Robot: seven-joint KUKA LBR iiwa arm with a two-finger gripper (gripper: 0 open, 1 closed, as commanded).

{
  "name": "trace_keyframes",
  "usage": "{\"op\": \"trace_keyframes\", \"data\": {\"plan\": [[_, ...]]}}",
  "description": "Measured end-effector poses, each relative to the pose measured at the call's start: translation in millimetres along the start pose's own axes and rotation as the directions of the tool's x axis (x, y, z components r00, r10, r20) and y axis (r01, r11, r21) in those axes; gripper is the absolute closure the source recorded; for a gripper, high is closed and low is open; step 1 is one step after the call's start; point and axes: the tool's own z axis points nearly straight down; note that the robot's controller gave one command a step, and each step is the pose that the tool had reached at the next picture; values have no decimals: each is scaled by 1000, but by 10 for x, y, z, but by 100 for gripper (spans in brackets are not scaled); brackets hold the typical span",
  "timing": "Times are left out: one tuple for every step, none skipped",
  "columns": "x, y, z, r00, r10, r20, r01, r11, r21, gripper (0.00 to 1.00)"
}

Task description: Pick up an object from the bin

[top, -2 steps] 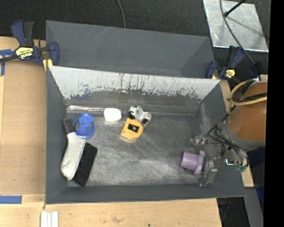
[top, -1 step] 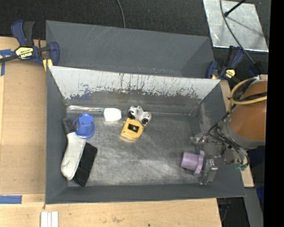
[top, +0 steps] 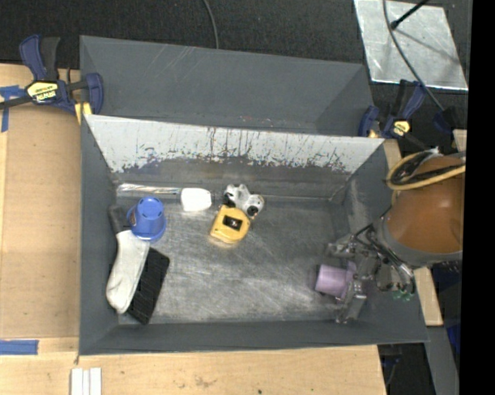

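— Claw (top: 350, 283) was where?
— Low in the bin's (top: 227, 330) near right corner, reaching in from the right, down close to the floor.
— Wide or narrow?
— Could not tell; from above its metal parts and cables overlapped.
— Anything at it?
— A purple cup (top: 331, 279), touching the claw on the side toward the bin's middle. Whether it was gripped or merely lay against the claw, I could not tell.
— And the rest?
— Well apart, over in the left half. A blue cup (top: 148, 219) stood near the left wall. A white brush with black bristles (top: 150, 286) lay just in front of it. Along the far wall lay a white block (top: 195, 200) and a small grey toy (top: 244, 199). A yellow box (top: 229, 226) lay just beside that toy.
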Motion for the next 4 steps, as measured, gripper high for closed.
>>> {"op": "trace_keyframes", "data": {"plan": [[35,-18,35,1000,31,-3,-31,1000,0,0],[28,-116,-80,996,85,-2,-85,996,0,0],[-2,-131,210,999,35,9,-35,999,0,0],[-23,-112,224,991,133,9,-133,991,0,100]]}}
